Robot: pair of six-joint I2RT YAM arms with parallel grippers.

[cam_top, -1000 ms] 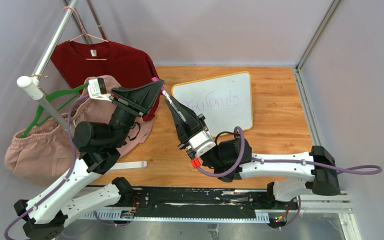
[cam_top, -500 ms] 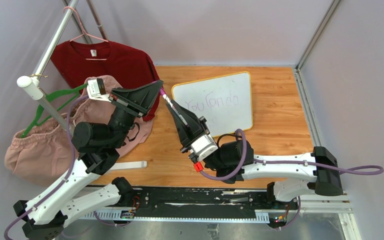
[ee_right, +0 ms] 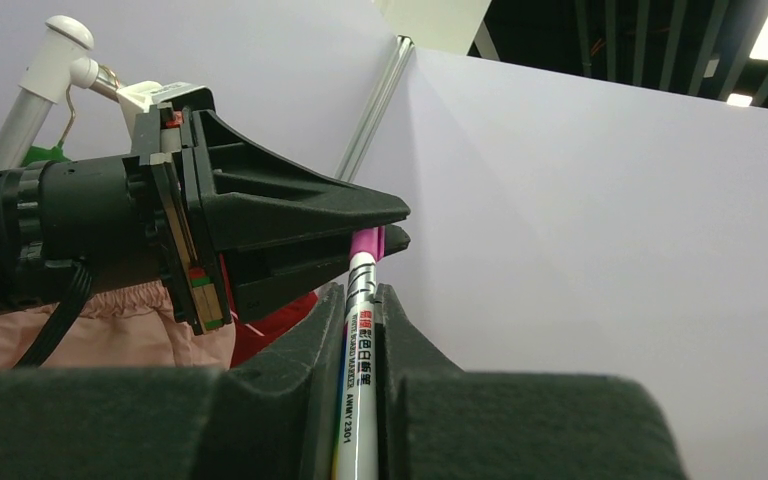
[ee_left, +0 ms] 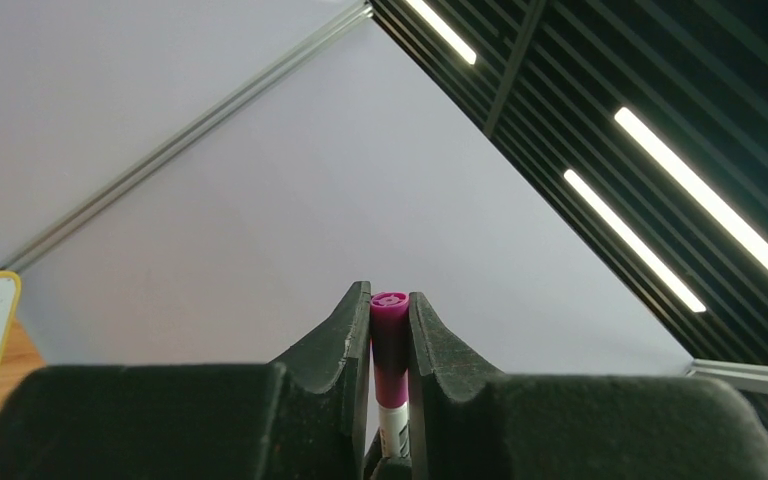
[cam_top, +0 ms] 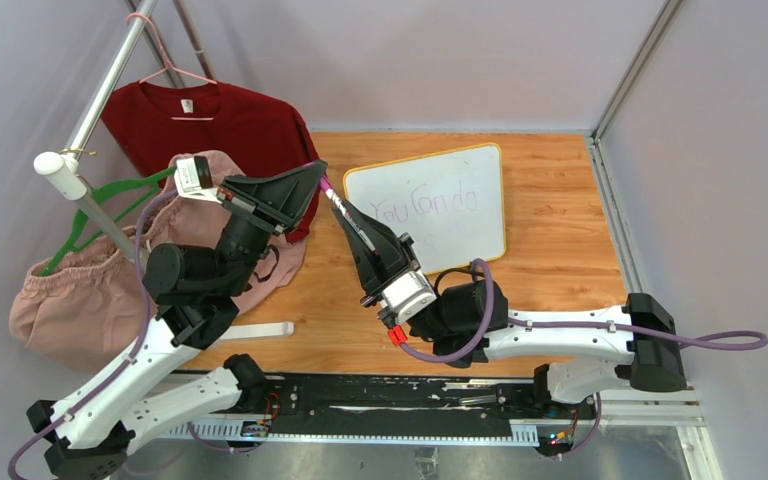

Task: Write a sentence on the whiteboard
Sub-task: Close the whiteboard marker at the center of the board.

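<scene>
Two tools meet in the air above the left-middle of the wooden tabletop (cam_top: 560, 250). My right tool (cam_top: 343, 208) is clamped on the white barrel of a marker (ee_right: 358, 360), angled up and toward the back left. My left tool (cam_top: 315, 172) has its jaws tight against both sides of the marker's purple cap (ee_left: 390, 330).

The whiteboard (cam_top: 460, 240) lies flat at the back of the tabletop, right of both tools. It has a yellow-orange frame and sits slightly skewed to the table edges. The sentence (cam_top: 425, 207) is one line of thin purple writing in the board's upper half, reading roughly "You Can do".

Room: pale grey walls (cam_top: 410, 60) on three sides and an aluminium post (cam_top: 635, 70) in the back right corner. The wrist views show a dark slatted ceiling (ee_left: 660, 150) with strip lights.

Left side: a metal rail (cam_top: 110, 80) slants up. A red T-shirt (cam_top: 210, 125) hangs on a pink hanger (cam_top: 165, 65), with a green hanger (cam_top: 90, 215) lower down. A pink garment (cam_top: 70, 300) is heaped at the tabletop's left edge. A white strip (cam_top: 260, 329) lies flat near the front, just beside my left arm. A black base rail (cam_top: 410, 400) runs along the near edge.
</scene>
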